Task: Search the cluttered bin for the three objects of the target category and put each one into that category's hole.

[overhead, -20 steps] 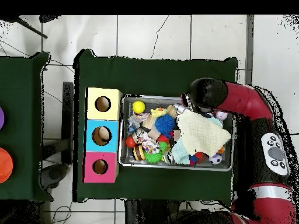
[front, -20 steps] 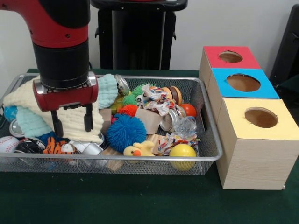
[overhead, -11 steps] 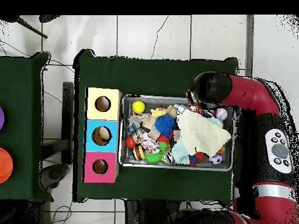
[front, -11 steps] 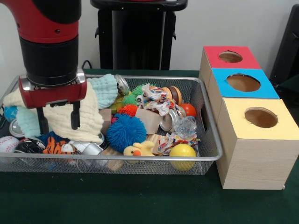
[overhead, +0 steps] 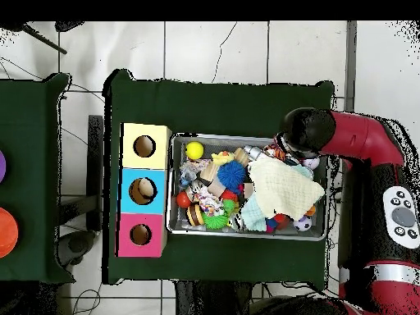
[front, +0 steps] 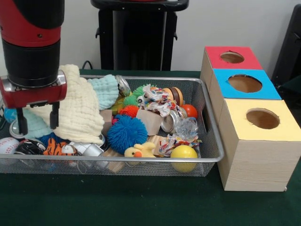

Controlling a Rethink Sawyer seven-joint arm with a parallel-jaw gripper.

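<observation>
A wire mesh bin [front: 141,160] holds a jumble of toys and cloths. My gripper [front: 37,121] hangs open over the bin's left end, in front of a cream cloth [front: 77,108], with nothing between its fingers. Below it lie a baseball [front: 8,145] and a tiger-striped toy [front: 59,149]. A blue spiky ball [front: 127,133], a yellow ball [front: 184,153], an orange ball [front: 190,110] and a yellow duck [front: 139,150] lie further right. In the overhead view the arm's end [overhead: 305,131] hides the gripper at the bin's corner [overhead: 326,156].
Three wooden boxes with round holes stand in a row beside the bin: red top [front: 249,59], blue top [front: 221,82], yellow top [front: 282,127]. A teal cloth [front: 106,89], a rope toy [front: 157,100], a wooden block [front: 150,121] and metal cans also fill the bin.
In the front view my gripper has slid left along the bin, staying open. The cream cloth and toys have not moved.
</observation>
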